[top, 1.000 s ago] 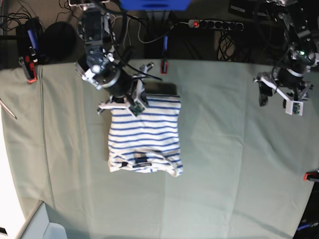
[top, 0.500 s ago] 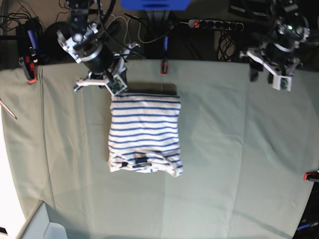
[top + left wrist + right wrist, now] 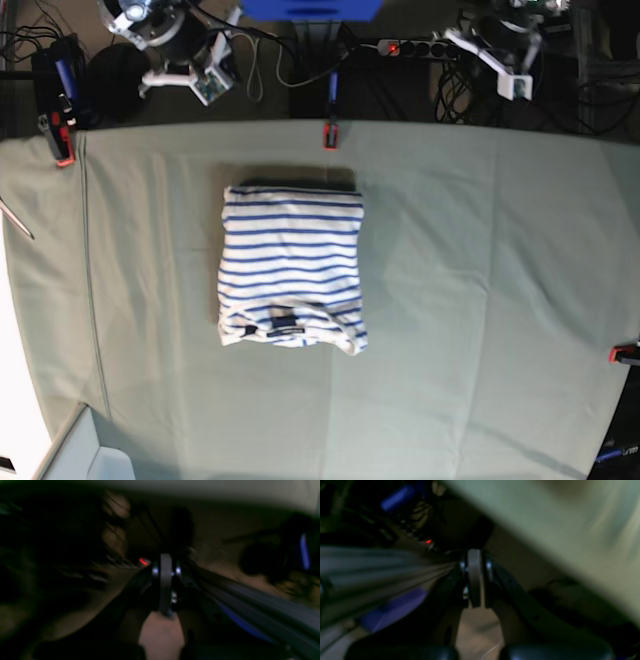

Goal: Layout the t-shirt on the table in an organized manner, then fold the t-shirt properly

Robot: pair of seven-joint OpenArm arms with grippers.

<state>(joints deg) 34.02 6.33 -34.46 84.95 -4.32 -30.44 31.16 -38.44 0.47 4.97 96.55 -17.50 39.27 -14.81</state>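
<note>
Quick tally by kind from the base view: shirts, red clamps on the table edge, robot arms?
Striped t-shirt, folded: 1
Red clamps at the table edge: 3 —
Robot arms: 2 — right gripper, left gripper, both back past the far edge
Total: 6

No text can be read; the t-shirt's [image 3: 290, 265] dark neck label [image 3: 287, 321] is too small.
</note>
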